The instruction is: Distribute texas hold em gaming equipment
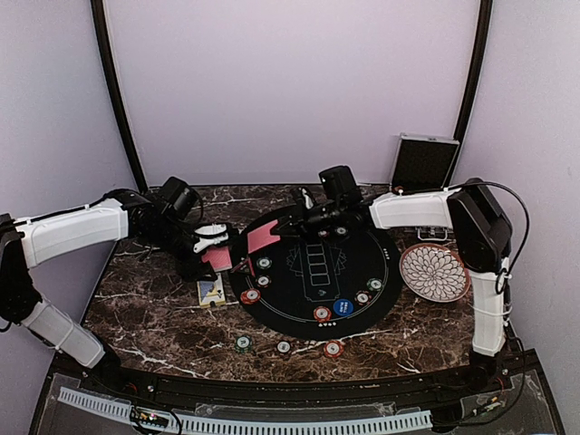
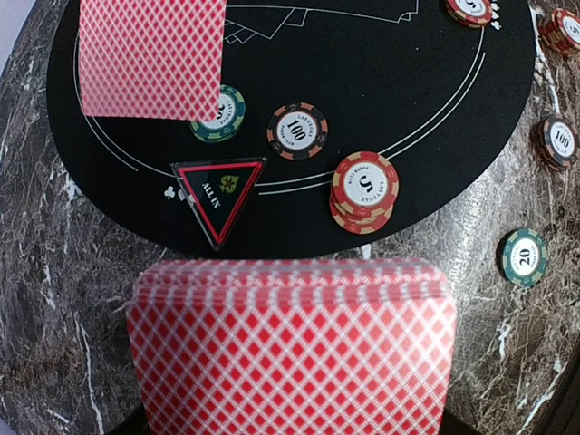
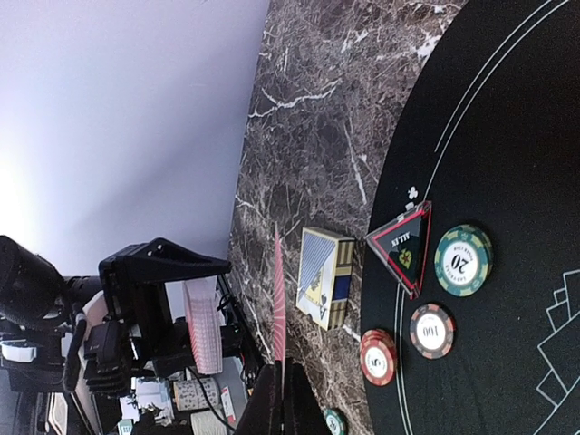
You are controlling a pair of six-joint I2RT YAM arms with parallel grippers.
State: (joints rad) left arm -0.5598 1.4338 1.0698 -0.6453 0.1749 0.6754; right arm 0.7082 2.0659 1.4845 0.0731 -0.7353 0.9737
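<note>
My left gripper (image 1: 214, 250) is shut on a deck of red-backed cards (image 2: 290, 353), held above the marble just left of the black round mat (image 1: 313, 272); its fingers are at the sides of the deck. My right gripper (image 3: 283, 388) is shut on a single red-backed card (image 3: 279, 299), seen edge-on. That card hangs over the mat's left edge (image 1: 263, 236), close to the deck. A green 20 chip (image 2: 219, 113), a black 100 chip (image 2: 297, 131) and a red 5 stack (image 2: 364, 188) lie on the mat's left side. A blue button disc (image 1: 342, 307) lies at the mat's front.
A black triangular all-in marker (image 2: 219, 195) lies at the mat's left edge, with a blue card box (image 1: 211, 292) beside it on the marble. Three chips (image 1: 284, 347) lie off the mat at the front. A white patterned plate (image 1: 435, 272) and a black case (image 1: 424, 163) are at the right.
</note>
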